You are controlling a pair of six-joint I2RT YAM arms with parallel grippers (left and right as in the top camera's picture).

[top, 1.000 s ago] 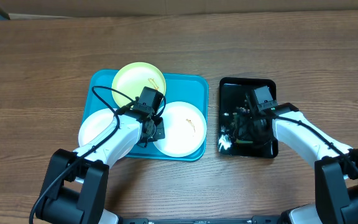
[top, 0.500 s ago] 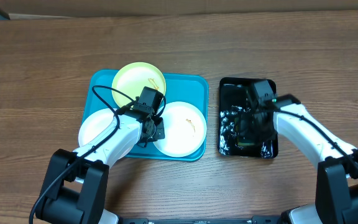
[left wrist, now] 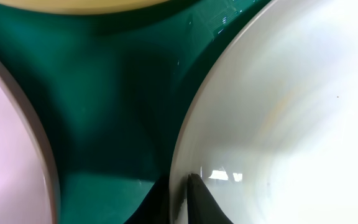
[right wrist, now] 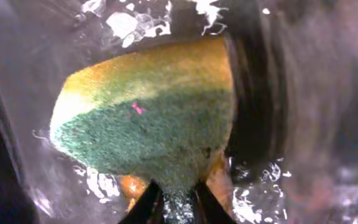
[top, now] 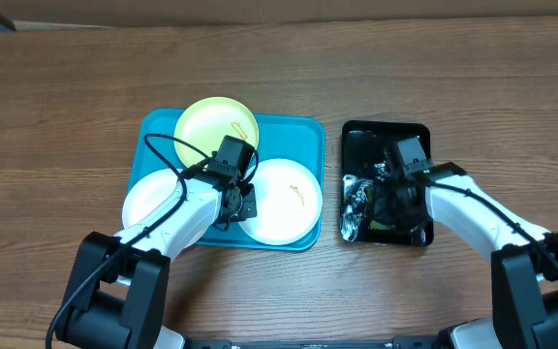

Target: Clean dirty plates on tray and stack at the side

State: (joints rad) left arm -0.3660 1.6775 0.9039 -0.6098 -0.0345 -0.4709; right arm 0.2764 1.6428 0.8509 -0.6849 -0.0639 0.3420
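Overhead, your plates (top: 148, 206) sit on the blue tray (top: 155, 131) while the right end effector (top: 386, 199) dips into the black tray (top: 417, 130); at the left wrist, your left end effector (left wrist: 178, 202) pinches a white plate (left wrist: 278, 112) by its rim, likely to steady it; at the right wrist, yours is closed on the sponge (right wrist: 148, 124), ready for scrubbing.

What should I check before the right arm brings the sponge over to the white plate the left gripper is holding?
1. Left gripper pinching white plate rim: ok.
2. Right gripper closed on sponge: ok.
3. Sponge lifted out of black tray: not ok.
4. White plate lying flat in turquoise tray: ok.
5. White plate clean: not ok, orange smear shows.
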